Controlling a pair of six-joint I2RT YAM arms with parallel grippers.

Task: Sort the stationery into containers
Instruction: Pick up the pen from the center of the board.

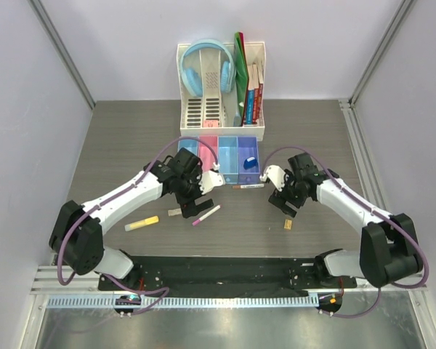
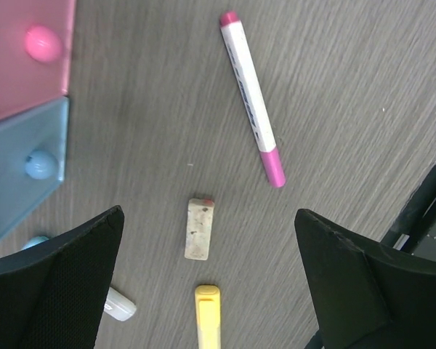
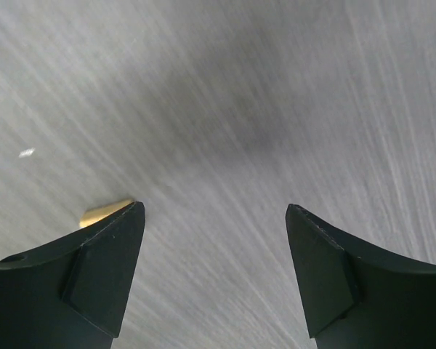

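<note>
From above, your left hand (image 1: 191,190) hangs over the table (image 1: 116,145) just in front of the row of bins (image 1: 218,156). The pale block (image 1: 174,212) lies just on its near side, and the pink-tipped pen (image 1: 206,215) is beside that. The right hand (image 1: 283,200) is well apart, nearer the tan block (image 1: 288,224).

In the left wrist view the left hand (image 2: 207,214) is spread wide and holds nothing. The pale block (image 2: 200,229) sits on the table between the fingers (image 2: 58,283), its long axis across their closing line, so you can drop straight down.

In the right wrist view the right hand (image 3: 214,211) is open and empty; the tan block (image 3: 105,212) peeks out beside one finger
</note>
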